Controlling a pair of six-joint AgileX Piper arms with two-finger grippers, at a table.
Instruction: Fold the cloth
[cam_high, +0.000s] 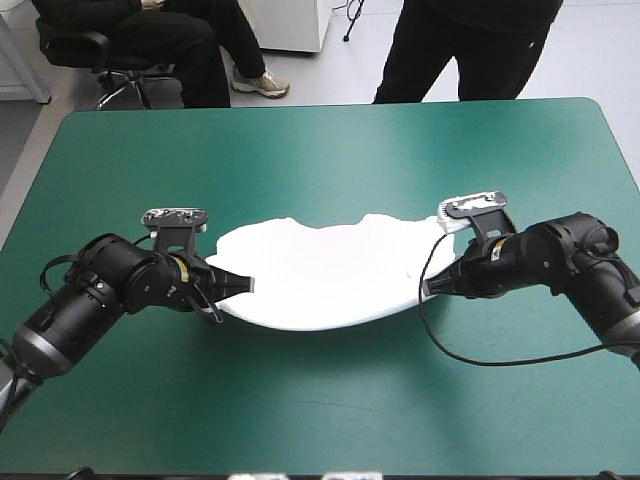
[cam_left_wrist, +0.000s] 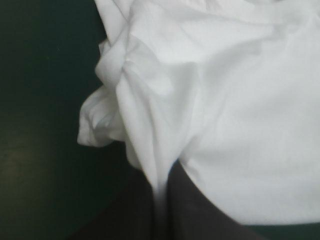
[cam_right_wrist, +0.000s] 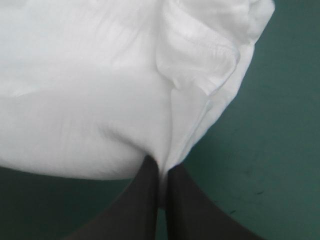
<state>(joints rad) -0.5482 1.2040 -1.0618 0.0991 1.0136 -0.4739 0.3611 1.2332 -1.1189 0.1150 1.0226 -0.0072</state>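
Observation:
The white T-shirt (cam_high: 320, 275) hangs stretched between both arms over the middle of the teal-green table, sagging in a shallow curve along its near edge. My left gripper (cam_high: 243, 286) pinches the shirt's left end; in the left wrist view the cloth (cam_left_wrist: 215, 100) bunches into a tight fold running down between the black fingers (cam_left_wrist: 137, 210). My right gripper (cam_high: 428, 288) pinches the right end, where a hemmed edge (cam_right_wrist: 210, 50) curls ahead of its fingers (cam_right_wrist: 142, 200). Both grippers (cam_left_wrist: 161, 192) (cam_right_wrist: 161, 172) are all but shut with cloth between them.
Bare teal-green cover (cam_high: 330, 150) stretches beyond the shirt toward the far edge and in front of it toward the near edge (cam_high: 330, 420). The table's edges lie well away from both arms.

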